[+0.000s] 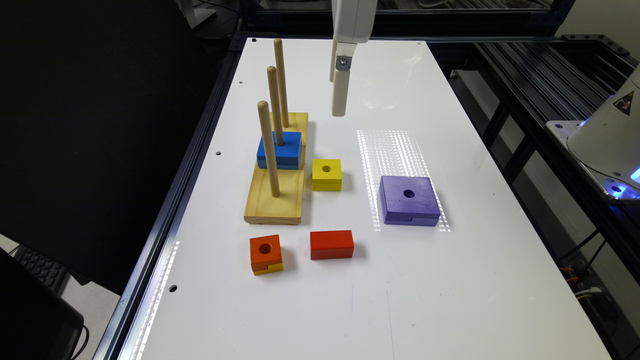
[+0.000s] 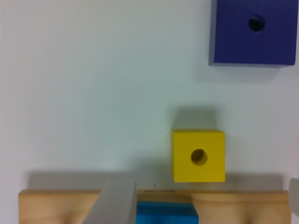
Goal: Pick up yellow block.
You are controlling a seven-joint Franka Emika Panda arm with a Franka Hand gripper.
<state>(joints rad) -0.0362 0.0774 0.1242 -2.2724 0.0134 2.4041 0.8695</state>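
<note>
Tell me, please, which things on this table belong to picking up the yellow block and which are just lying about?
Belong to the job:
- yellow block
- gripper, above the table

Lying about:
- purple block
- blue block on the wooden peg base
- red block
- orange block with its yellow bottom layer

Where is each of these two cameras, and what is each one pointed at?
Exterior view: off the arm, raised, looking down along the white table at the blocks and peg board; the gripper hangs above.
Wrist view: on the wrist, looking straight down at the table; both gripper fingers show at the edges.
Shared: yellow block, purple block, blue block, peg board.
</note>
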